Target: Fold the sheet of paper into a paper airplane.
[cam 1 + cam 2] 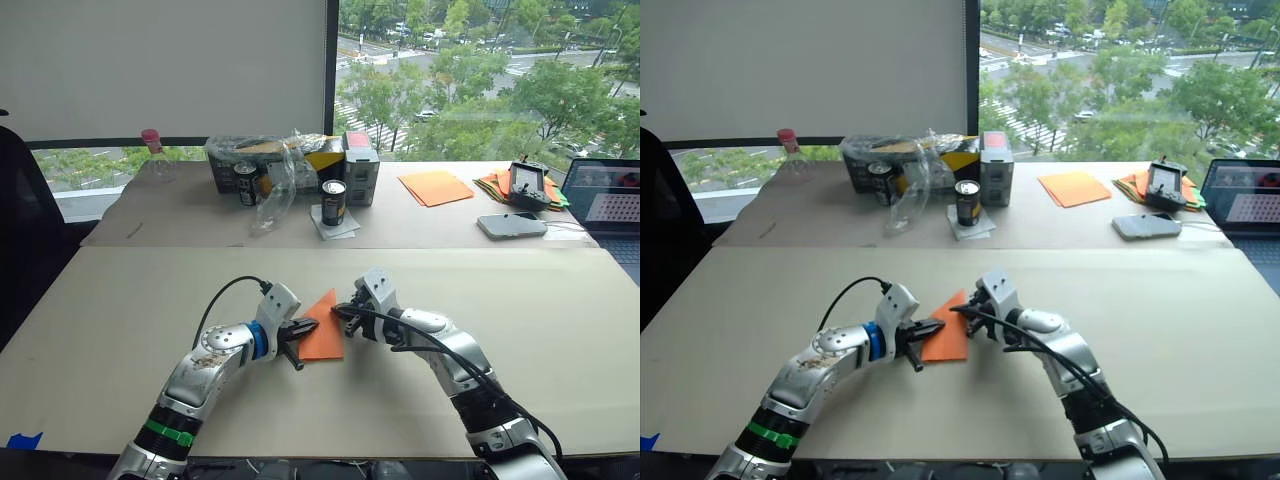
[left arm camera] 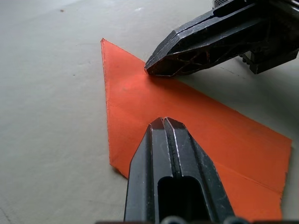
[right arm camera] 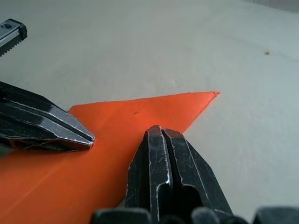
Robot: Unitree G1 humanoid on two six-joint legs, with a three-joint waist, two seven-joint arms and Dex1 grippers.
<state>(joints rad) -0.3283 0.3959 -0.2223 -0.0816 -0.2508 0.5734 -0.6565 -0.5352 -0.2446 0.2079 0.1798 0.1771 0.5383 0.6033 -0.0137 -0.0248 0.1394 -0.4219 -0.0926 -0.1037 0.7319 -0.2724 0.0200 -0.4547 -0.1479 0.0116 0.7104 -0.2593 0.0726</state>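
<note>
Where head views look down on table (image 1: pixel 120 330), sheet of paper (image 1: pixel 324 330) lies flat at lower centre, folded to point aimed up-frame. Left hand (image 1: pixel 303 330) touches its left edge, right hand (image 1: pixel 345 312) its right edge.

Left wrist view: left fingers (image 2: pixel 175 172) closed together, tips pressing paper.

Right wrist view: right fingers (image 3: pixel 170 175) closed together, resting at paper edge.

Bright daylight thru window (image 1: pixel 480 70), soft shadows, pics sharp.
</note>
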